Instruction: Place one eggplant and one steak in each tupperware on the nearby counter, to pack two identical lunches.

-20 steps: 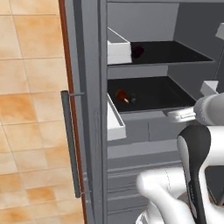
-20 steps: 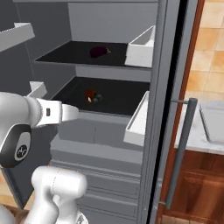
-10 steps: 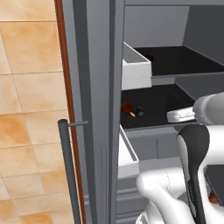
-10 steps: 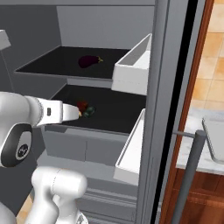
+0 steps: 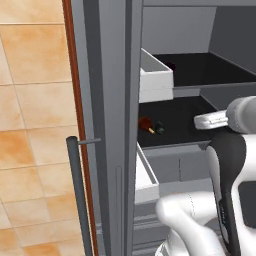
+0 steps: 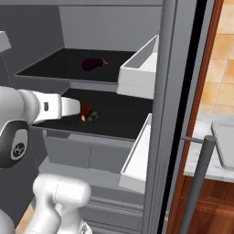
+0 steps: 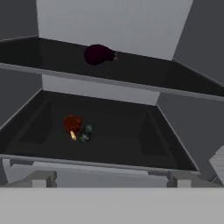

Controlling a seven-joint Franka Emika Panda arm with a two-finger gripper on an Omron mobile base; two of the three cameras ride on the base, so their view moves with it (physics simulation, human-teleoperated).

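Inside the open fridge, a purple-black eggplant point(image 7: 98, 54) point(image 6: 93, 63) lies on the upper dark shelf. On the lower shelf sits a round reddish-brown steak point(image 7: 72, 124) point(image 5: 146, 124) point(image 6: 86, 111) with a pale orange stub. A small dark teal lumpy thing touches it. My gripper point(image 7: 112, 178) hovers open at the front edge of the lower shelf, short of both pieces, holding nothing. A pale grey-white tupperware point(image 6: 226, 145) rests on the marbled counter point(image 6: 201, 157) at the far right.
White door bins point(image 5: 156, 80) point(image 6: 137, 75) jut beside the upper shelf, and another bin point(image 6: 137, 155) hangs lower. A grey door handle point(image 5: 80, 190) point(image 6: 200, 183) stands in front. The fridge's walls close in the shelf on both sides.
Both base views have shifted and the fridge interior looms larger, so the camera has moved closer. The hand now reaches the lower shelf's front edge. The jaws stay open.
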